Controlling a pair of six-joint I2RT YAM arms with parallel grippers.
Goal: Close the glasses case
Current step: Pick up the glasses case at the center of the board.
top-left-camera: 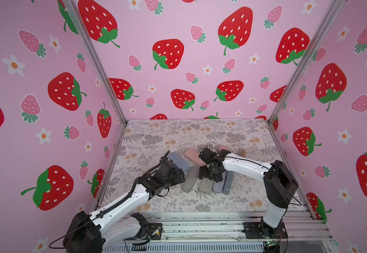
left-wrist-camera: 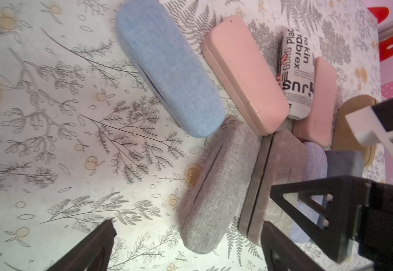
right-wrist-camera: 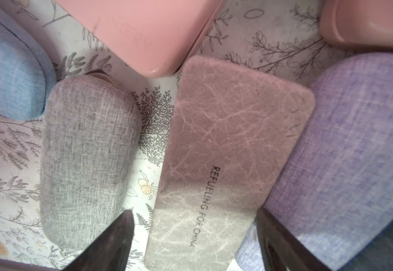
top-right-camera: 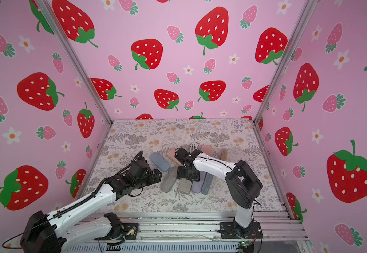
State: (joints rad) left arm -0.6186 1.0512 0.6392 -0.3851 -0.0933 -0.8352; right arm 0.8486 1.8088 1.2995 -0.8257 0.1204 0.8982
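Observation:
Several glasses cases lie bunched mid-table, and all look shut. A taupe leather-look glasses case [right-wrist-camera: 226, 140] [top-left-camera: 206, 186] printed "REFUELING FOR CHINA" lies with its lid down and a thin seam along its side [left-wrist-camera: 264, 169]. My right gripper [right-wrist-camera: 194, 212] [top-left-camera: 210, 175] hovers over it, open, one finger on each side of it. My left gripper [left-wrist-camera: 188, 225] [top-left-camera: 181, 175] is open just left of the pile. The end of a grey fabric case [left-wrist-camera: 214, 187] [right-wrist-camera: 85, 152] lies between its fingers without touching them.
Around these lie a light blue case [left-wrist-camera: 167, 70], a pink case [left-wrist-camera: 244, 75], a newsprint case [left-wrist-camera: 295, 70], a second pink case [left-wrist-camera: 317, 105], a tan case [top-left-camera: 242, 152], a lilac case [right-wrist-camera: 355, 140] and a dark slate case [top-left-camera: 228, 183]. Strawberry-print walls enclose the table.

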